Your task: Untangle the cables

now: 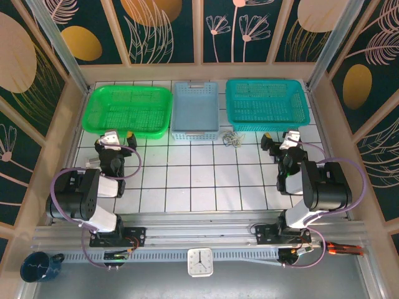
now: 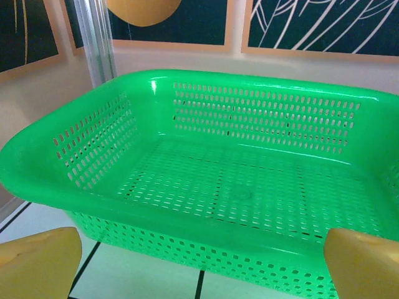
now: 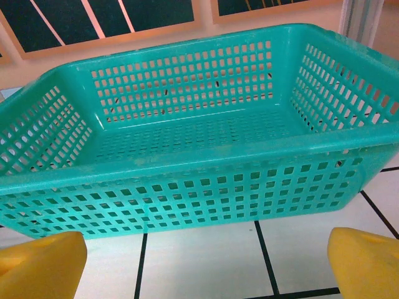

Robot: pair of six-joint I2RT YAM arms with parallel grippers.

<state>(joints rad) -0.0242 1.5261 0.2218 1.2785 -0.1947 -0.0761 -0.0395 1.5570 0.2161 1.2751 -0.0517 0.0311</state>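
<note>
Step, as I read it: nothing untangled yet, both arms sit short of a first reach; left gripper (image 2: 199,274) wide open and empty, yellow pads (image 2: 37,265) at the frame corners, facing the green basket (image 2: 206,187); right gripper (image 3: 199,268) likewise open and empty, facing the teal basket (image 3: 187,162); cables (image 1: 232,138) lie as one small knot on the bench (image 1: 187,187) toward its far edge, just in front of the gap between the blue-grey basket (image 1: 196,109) and the teal one, well apart from both grippers; next move probably: swing one arm, likely the right, inward and down, pinch a single strand, other arm pins the rest; hard to read: knot too small overhead to separate strands, colours, ends or crossings.
</note>
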